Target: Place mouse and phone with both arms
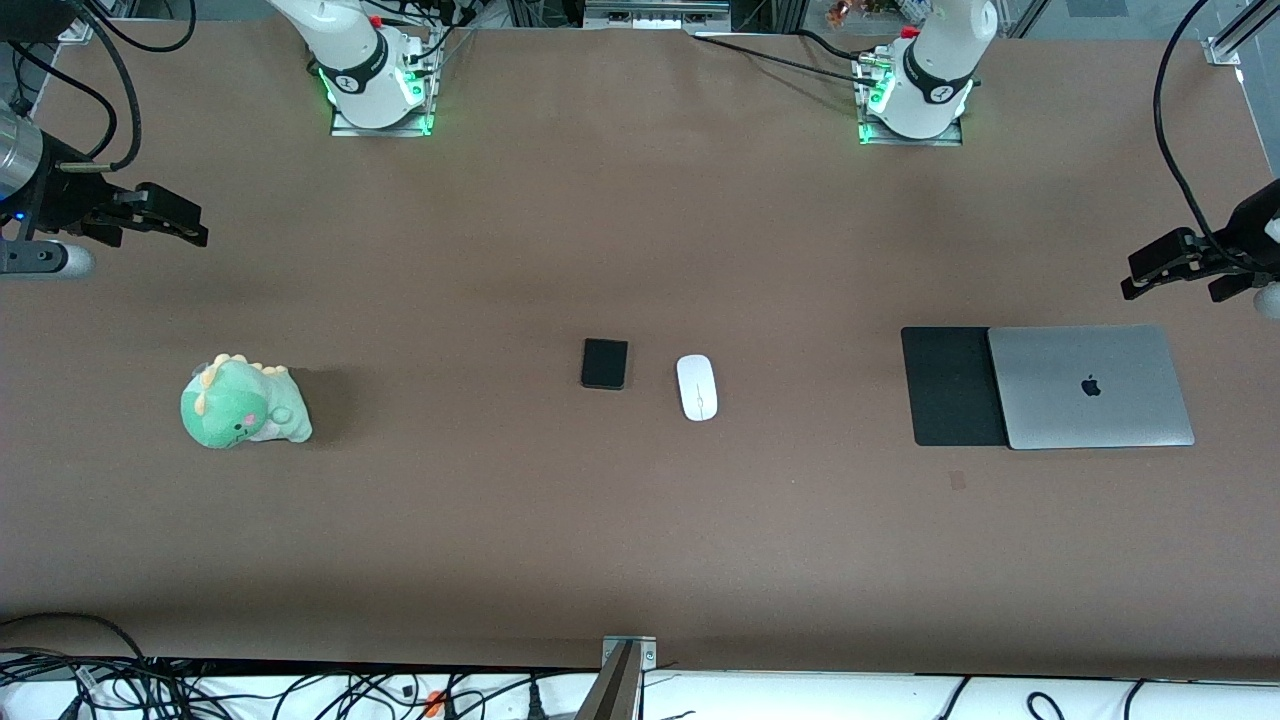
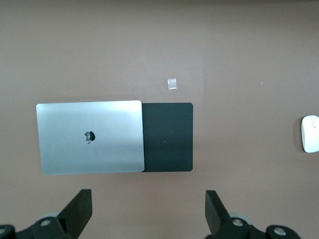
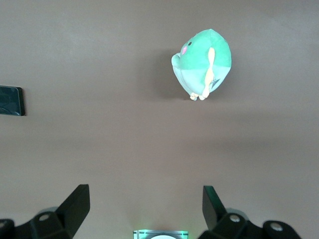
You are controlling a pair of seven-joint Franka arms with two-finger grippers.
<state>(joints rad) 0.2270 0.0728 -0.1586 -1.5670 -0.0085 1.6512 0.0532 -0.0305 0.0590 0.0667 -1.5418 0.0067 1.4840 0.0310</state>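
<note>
The glossy white oval mouse (image 1: 697, 387) lies beside the flat black rectangular phone (image 1: 605, 363) mid-tabletop (image 1: 640, 520); the left claw (image 2: 148, 211) and the right claw (image 3: 146, 205) hover with fingers spread wide, holding nothing.

Broad brown table (image 1: 640, 560) filling nearly the whole front view, matte and evenly lit, with soft shadows. Along its nearest edge, a white strip strewn with tangled black cables (image 1: 120, 685); a metal bracket (image 1: 628, 660) clamped at the middle of that edge. At the edge by the bases, aluminium framing (image 1: 655, 14) and more black cabling. Faint green glow cast on the tabletop there. Small pale scrap (image 2: 172, 83) lying on the brown surface.
</note>
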